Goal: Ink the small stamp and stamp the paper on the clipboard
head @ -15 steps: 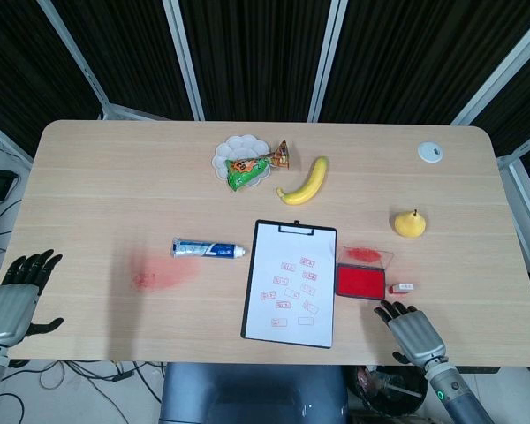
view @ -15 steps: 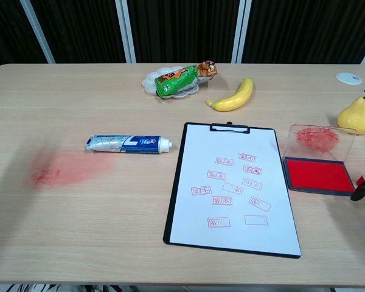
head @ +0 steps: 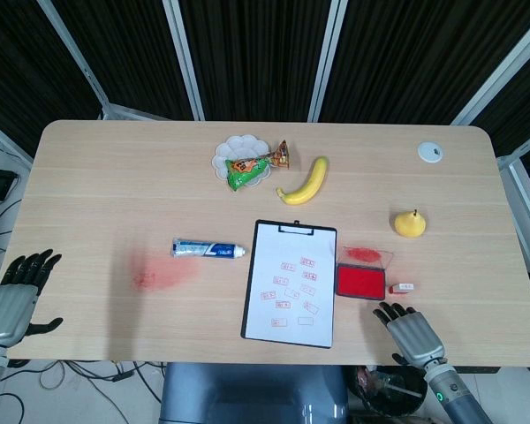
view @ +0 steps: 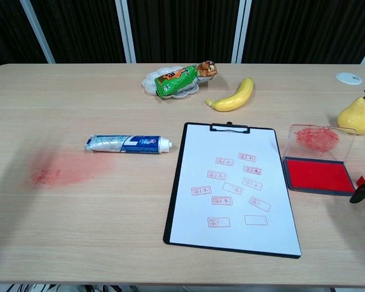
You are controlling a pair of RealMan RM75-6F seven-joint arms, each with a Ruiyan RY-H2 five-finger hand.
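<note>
Fingers spread, your right robot hand (head: 412, 332) holds nothing near the small white stamp (head: 402, 287). It lies beside the red ink pad (head: 360, 282). Your left robot hand (head: 13, 299) is empty too.

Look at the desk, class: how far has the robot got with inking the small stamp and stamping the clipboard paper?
Done: the ink pad lies open, and the paper already bears red marks. In hand: nothing; the small stamp lies beside the pad, and the right hand sits near it, open. The left hand is far off. Left: grasp, ink, stamp.
</note>
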